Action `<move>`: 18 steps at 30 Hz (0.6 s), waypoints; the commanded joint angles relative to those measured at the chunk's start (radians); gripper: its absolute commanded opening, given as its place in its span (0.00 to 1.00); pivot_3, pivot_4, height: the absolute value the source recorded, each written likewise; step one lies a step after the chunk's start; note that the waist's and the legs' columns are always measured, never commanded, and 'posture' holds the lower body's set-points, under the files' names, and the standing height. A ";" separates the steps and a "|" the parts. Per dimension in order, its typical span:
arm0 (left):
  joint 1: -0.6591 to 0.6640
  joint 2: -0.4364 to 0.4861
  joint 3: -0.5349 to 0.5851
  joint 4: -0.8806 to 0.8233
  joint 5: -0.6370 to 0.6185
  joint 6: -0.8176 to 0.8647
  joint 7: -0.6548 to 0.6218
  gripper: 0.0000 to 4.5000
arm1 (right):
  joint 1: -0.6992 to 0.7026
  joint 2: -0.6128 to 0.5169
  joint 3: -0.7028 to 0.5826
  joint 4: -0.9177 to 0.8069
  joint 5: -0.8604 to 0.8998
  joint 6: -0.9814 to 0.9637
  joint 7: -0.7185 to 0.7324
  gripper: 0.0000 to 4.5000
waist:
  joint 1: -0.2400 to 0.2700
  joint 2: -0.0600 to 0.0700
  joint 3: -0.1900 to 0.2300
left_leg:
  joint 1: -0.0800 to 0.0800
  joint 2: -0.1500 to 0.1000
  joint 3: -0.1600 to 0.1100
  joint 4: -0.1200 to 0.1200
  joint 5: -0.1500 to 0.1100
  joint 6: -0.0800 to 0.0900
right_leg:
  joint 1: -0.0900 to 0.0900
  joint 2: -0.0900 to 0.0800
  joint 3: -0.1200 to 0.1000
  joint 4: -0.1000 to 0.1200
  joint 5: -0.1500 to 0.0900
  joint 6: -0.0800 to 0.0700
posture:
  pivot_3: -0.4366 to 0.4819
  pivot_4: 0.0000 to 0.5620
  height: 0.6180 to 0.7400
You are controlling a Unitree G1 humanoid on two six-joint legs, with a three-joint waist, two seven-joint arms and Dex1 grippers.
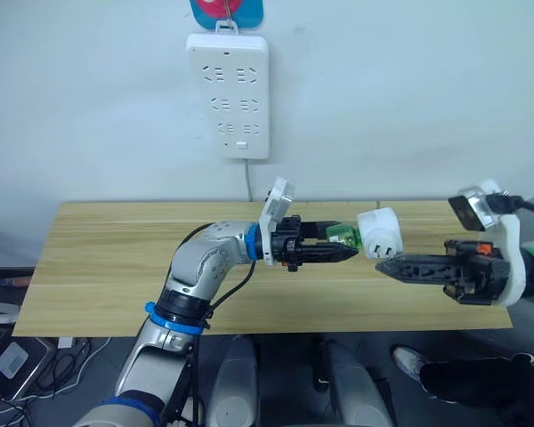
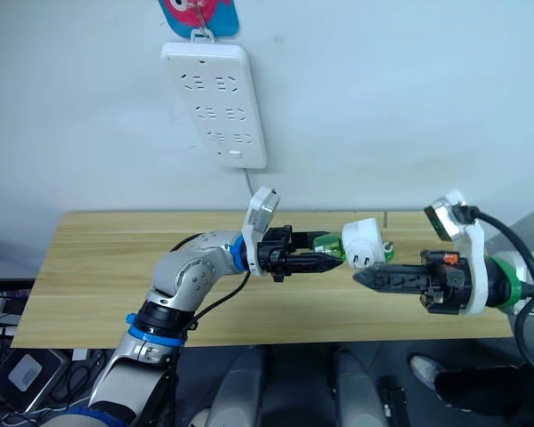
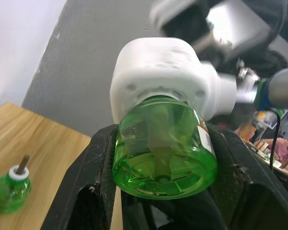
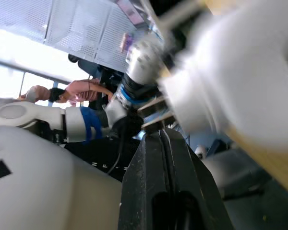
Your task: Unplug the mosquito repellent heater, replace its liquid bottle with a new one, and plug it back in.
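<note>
1. The wooden table (image 1: 98,258) is seen running side to side below the wall. Its far edge lies against the wall and its near edge lies toward the robot. A broad stretch of bare board is left open on the robot's left.
2. A white power strip (image 1: 228,93) is hung upright on the wall above the table, well apart from both grippers. Its cord is dropped straight down behind the far edge.
3. The mosquito repellent heater (image 1: 380,229) is held up in the air over the middle-right of the table, unplugged, with its two prong slots turned toward the head camera. It is seen as a small white rounded block.
4. A green bottle (image 3: 165,153), translucent and squat, is seated neck-first in the heater, its round base turned toward the left wrist camera.
5. The left gripper (image 1: 342,243) is closed narrowly on that bottle, one black finger pressed to each side of it.
6. The right gripper (image 1: 383,265) is held just below and beside the heater, its fingers brought together with nothing between them; whether the tips touch the heater cannot be told.
7. A second green bottle (image 3: 9,189), with a white collar and a bare brown wick, is stood upright on the table, apart from the grippers.
</note>
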 commanded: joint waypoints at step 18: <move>0.031 0.035 -0.029 -0.058 0.003 -0.033 -0.062 0.50 | -0.284 0.032 0.026 0.207 -0.005 0.028 -0.372 0.01 | 0.008 0.000 0.000 | -0.004 -0.003 -0.001 -0.001 0.000 0.000 | -0.003 -0.004 -0.002 -0.001 0.003 -0.005 | 0.72 0.57 1.00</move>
